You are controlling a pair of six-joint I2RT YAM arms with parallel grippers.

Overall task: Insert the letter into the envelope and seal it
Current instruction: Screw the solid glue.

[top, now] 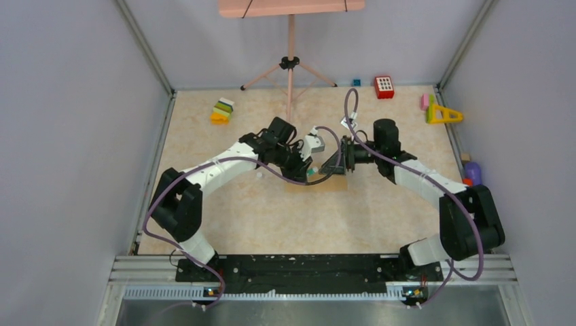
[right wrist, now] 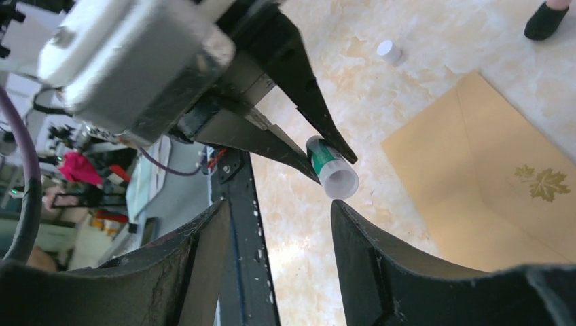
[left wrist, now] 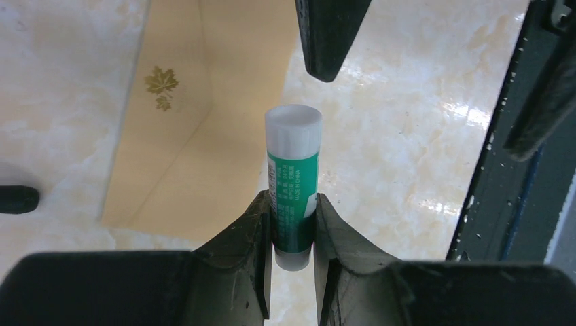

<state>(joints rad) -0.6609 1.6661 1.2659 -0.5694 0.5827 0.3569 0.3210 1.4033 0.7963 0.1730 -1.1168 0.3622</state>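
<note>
Top view: two arms reach in from the near edge and meet over the middle of the pale marbled tabletop (top: 272,217). The left gripper (top: 307,171) and right gripper (top: 334,165) are close together above the brown envelope (top: 299,185), which lies flat at the centre. Small coloured toys (top: 384,87) sit along the far edge, beside a pink tripod (top: 290,64).

Left wrist view: the left gripper (left wrist: 293,202) has its jaws narrow and clamped on the lower part of a green glue stick (left wrist: 292,163) with a white end pointing away. The envelope (left wrist: 183,156) lies on the tabletop beyond and to the left, and carries a gold maple-leaf mark (left wrist: 162,85). One dark finger of the other gripper enters from the top edge.

Right wrist view: the right gripper (right wrist: 278,207) has its jaws wide apart and holds nothing. Just past its fingertips, the left gripper's jaws hold the glue stick (right wrist: 329,166). The envelope (right wrist: 475,197) lies to the right. A small white round piece (right wrist: 389,51) rests on the tabletop farther off.
</note>
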